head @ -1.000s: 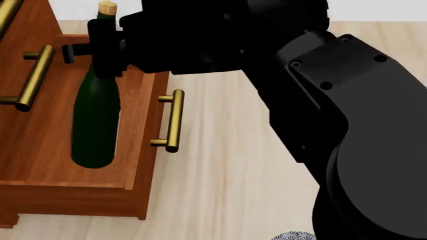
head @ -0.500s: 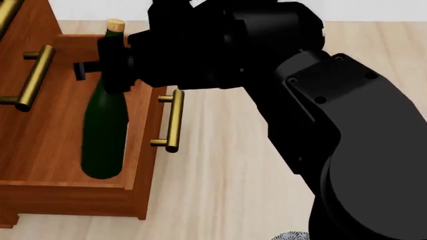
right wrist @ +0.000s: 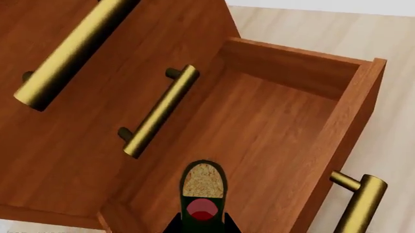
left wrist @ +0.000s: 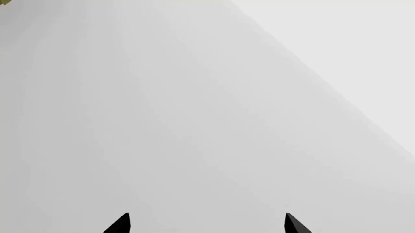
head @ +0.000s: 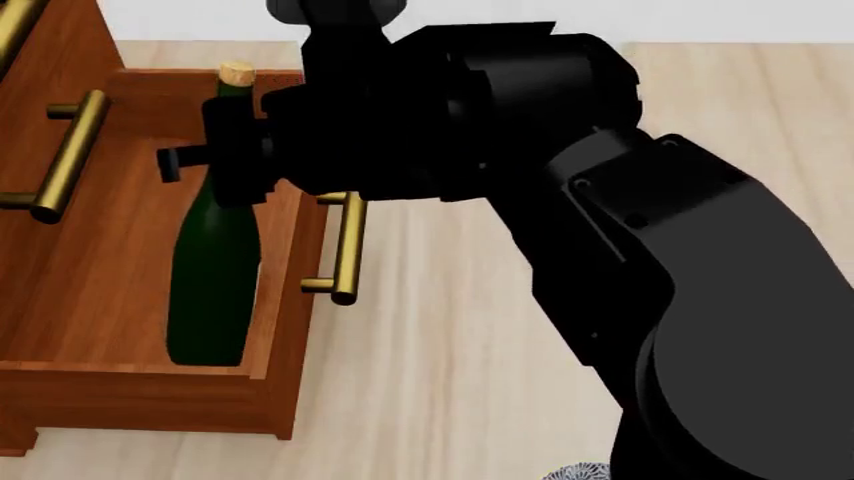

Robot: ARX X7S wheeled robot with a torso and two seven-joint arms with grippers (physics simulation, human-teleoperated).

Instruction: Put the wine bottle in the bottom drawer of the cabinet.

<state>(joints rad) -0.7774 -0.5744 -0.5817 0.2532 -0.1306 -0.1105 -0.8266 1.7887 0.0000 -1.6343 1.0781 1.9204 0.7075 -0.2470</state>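
Note:
The dark green wine bottle [head: 214, 270] stands nearly upright inside the open bottom drawer [head: 80, 300], its base close to the drawer's front wall. My right gripper [head: 234, 150] is shut on the bottle's neck just under the tan cork [head: 236, 72]. In the right wrist view the cork [right wrist: 203, 179] shows end-on between the tips of the right gripper [right wrist: 202, 224], above the drawer's wood floor [right wrist: 259, 131]. The cabinet [head: 54, 60] rises at the left. My left gripper [left wrist: 206, 225] is open, facing a plain grey surface.
The drawer's brass handle [head: 344, 245] sticks out toward the pale wood floor [head: 441, 350]. An upper drawer's handle [head: 67, 155] overhangs the open drawer. My right arm [head: 641, 280] fills the right half of the head view. A patterned rim [head: 587, 470] peeks in at the bottom edge.
My right gripper has lowered the wine bottle deeper into the drawer and shifted it a little toward the drawer's front wall. The grip on the neck has not changed.

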